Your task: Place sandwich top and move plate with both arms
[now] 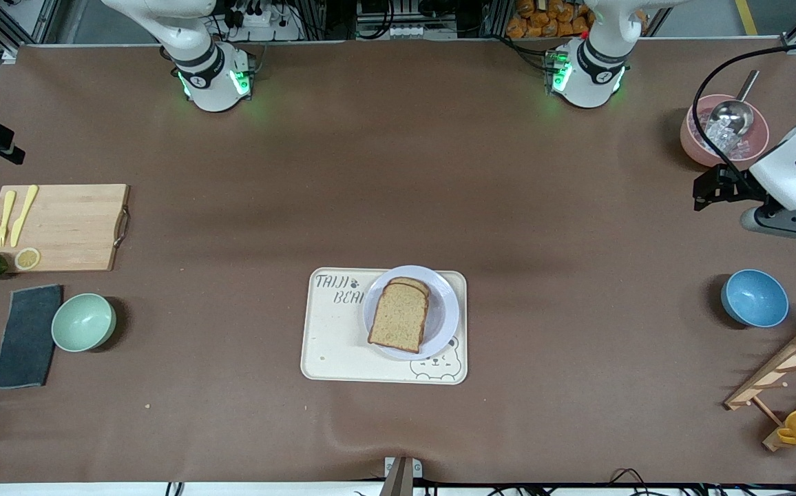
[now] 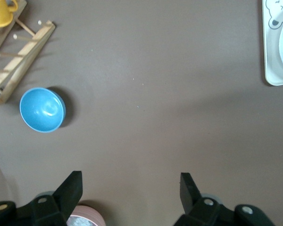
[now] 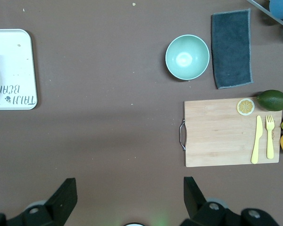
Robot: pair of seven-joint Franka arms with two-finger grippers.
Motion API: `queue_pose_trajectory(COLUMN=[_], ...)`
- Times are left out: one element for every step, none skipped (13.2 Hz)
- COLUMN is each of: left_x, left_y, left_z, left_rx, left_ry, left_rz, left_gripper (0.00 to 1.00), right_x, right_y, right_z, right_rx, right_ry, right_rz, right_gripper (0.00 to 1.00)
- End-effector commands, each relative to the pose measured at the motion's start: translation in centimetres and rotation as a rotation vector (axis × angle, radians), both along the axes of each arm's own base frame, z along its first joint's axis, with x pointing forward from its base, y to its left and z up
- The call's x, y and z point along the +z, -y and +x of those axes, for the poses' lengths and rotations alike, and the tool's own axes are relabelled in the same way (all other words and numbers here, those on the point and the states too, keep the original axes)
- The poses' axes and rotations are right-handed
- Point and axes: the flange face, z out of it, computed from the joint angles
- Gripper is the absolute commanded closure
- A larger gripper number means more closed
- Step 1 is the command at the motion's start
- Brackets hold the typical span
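The bread slice [image 1: 399,316] lies on the plate [image 1: 445,318], capping the sandwich, and the plate sits on the tray [image 1: 329,344]. The left gripper [image 2: 129,186], jaws spread and empty, hangs over bare table near the pink bowl [image 1: 697,145]. The right gripper [image 3: 129,190], also spread, waits high.

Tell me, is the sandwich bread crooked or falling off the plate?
A little crooked. The sandwich top lies tilted on the slice beneath, whose crust peeks out at the edge farther from the camera. It stays on the plate, which sits on the tray. Nothing is spilled or broken.
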Motion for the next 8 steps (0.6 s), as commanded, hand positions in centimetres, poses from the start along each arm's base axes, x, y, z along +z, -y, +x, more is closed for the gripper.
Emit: queue_pose_trajectory(left_x=[1.2,1.5,1.9,2.0,2.2,2.3,2.7,2.9], left_y=[0.3,0.5,0.7,0.9,1.0,1.0,0.8,0.8], left_z=[-2.2,-2.4,-2.8,-2.9,-3.0,-3.0,-3.3,-3.3], left_rx=[0.064,0.076,0.085,0.081,0.083,0.083,0.085,0.083], left_ry=[0.006,0.011,0.015,0.012,0.014,0.015,0.020,0.023], left_rz=[-0.006,-0.004,-0.004,-0.003,-0.003,-0.003,-0.002,-0.002], left_gripper=[0.08,0.05,0.01,0.00,0.00,0.00,0.00,0.00], right_x=[0.2,0.2,0.2,0.2,0.2,0.2,0.2,0.2], right_y=[0.3,0.3,0.3,0.4,0.3,0.4,0.4,0.4], right_z=[0.0,0.0,0.0,0.0,0.0,0.0,0.0,0.0], right_rx=[0.006,0.006,0.005,0.005,0.005,0.003,0.003,0.003], right_ry=[0.004,0.005,0.006,0.006,0.006,0.004,0.006,0.006], right_rz=[0.004,0.004,0.005,0.005,0.005,0.005,0.005,0.005], right_gripper=[0.00,0.00,0.00,0.00,0.00,0.00,0.00,0.00])
